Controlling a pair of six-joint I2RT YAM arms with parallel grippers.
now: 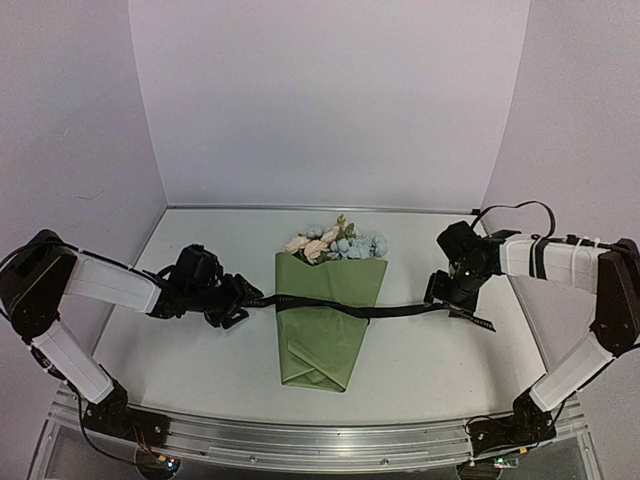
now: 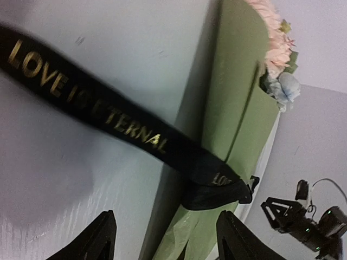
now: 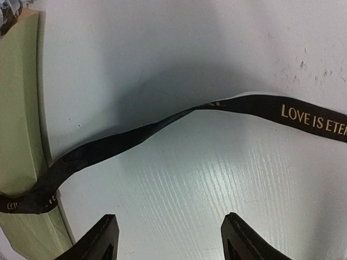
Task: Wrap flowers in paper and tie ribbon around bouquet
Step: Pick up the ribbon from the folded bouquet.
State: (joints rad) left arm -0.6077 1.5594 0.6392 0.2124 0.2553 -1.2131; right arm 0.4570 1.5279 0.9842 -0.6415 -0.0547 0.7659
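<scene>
Olive-green paper (image 1: pixel 322 345) lies nearest us at mid-table, its folded narrow end pointing toward the arm bases. Just beyond, we see the black ribbon (image 1: pixel 400 311) wrapped across the cone and bunched in what looks like a knot, its ends running out over the white table (image 1: pixel 440 370). The left gripper (image 1: pixel 243 302) and right gripper (image 1: pixel 448 298) sit by those ends, each with fingers spread wide and nothing between them. Farthest away, the flowers (image 1: pixel 335 243), in cream, peach and pale blue, show at the paper's wide mouth.
</scene>
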